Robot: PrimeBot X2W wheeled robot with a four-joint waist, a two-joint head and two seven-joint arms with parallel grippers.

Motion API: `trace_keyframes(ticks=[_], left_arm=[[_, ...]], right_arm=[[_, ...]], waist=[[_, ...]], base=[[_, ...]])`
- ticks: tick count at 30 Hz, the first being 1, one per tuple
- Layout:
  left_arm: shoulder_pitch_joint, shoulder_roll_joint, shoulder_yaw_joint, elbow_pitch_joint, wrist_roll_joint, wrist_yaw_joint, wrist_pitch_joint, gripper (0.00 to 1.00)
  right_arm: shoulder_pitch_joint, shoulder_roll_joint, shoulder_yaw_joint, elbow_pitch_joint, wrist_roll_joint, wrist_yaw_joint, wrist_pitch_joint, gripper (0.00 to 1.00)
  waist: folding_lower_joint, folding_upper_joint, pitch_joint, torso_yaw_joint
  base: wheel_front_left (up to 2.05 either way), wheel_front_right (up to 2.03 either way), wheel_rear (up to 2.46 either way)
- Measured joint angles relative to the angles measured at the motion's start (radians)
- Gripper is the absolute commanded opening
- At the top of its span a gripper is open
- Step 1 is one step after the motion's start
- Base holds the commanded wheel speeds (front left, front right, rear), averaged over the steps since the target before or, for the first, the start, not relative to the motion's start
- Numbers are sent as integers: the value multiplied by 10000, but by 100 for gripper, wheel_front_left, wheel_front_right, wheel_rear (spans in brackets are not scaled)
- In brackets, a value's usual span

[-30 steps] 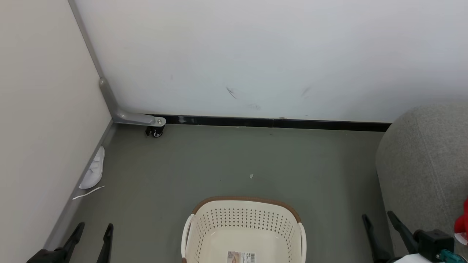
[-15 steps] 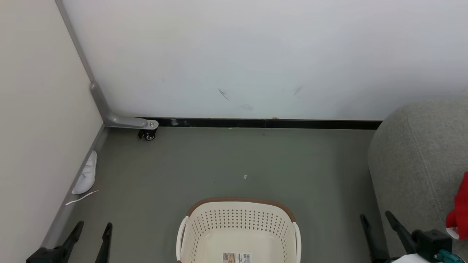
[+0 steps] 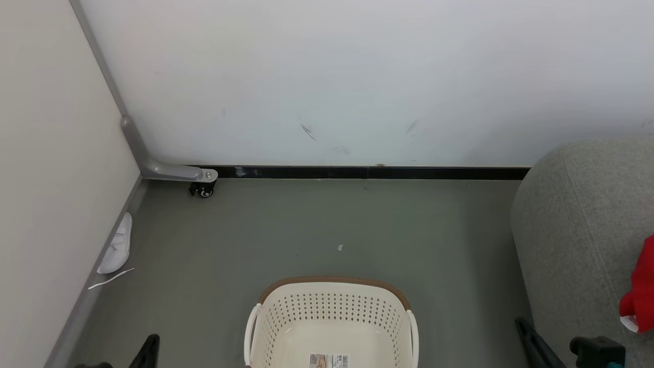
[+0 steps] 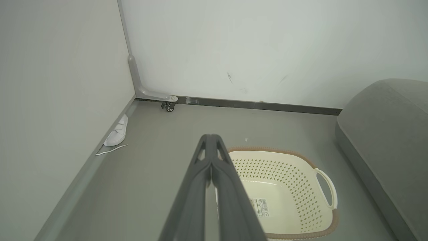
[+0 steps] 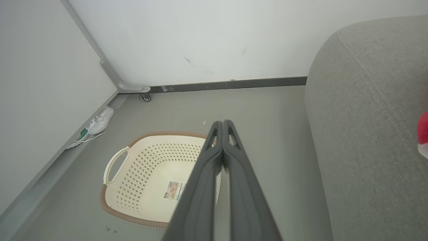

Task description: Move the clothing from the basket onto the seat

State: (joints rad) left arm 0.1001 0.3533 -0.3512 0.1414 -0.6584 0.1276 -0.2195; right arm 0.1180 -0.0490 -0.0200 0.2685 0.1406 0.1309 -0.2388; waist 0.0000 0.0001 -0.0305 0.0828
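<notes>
Floor (image 3: 409,230) is bearing the empty basket (image 3: 332,305). Left gripper (image 4: 209,142) and right gripper (image 5: 222,127) are pressing together, holding nothing. Red clothing (image 3: 638,286) is appearing soft, light: pinch a bunched fold.

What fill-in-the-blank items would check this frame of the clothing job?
1. The red clothing lies on the ____ seat.
2. The basket is ____ of clothing.
3. The jaws of the left gripper and the right gripper are ____.

Missing words: grey; empty; shut.
</notes>
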Motion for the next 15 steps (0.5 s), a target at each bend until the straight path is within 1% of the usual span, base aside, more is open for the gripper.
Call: trace_keyframes(ticks=[8, 13, 14, 15], left_arm=[[-14, -230, 305, 27, -930, -217, 265, 0], [-35, -407, 522, 52, -1379, -278, 359, 0], [-44, -414, 570, 58, -1521, -347, 437, 0], [-44, -414, 570, 58, -1521, -347, 437, 0]], right_arm=[[-209, 29, -345, 209, 1174, 0, 416, 0], [-421, 48, -355, 251, 2213, 0, 642, 0], [-416, 54, -353, 255, 2428, 0, 665, 0], [-416, 54, -353, 255, 2428, 0, 665, 0]], waist=[[2, 0, 15, -28], [9, 0, 27, -76], [14, 0, 30, -89], [14, 0, 30, -89]], base=[[0, 0, 0], [0, 0, 0], [0, 0, 0], [0, 0, 0]])
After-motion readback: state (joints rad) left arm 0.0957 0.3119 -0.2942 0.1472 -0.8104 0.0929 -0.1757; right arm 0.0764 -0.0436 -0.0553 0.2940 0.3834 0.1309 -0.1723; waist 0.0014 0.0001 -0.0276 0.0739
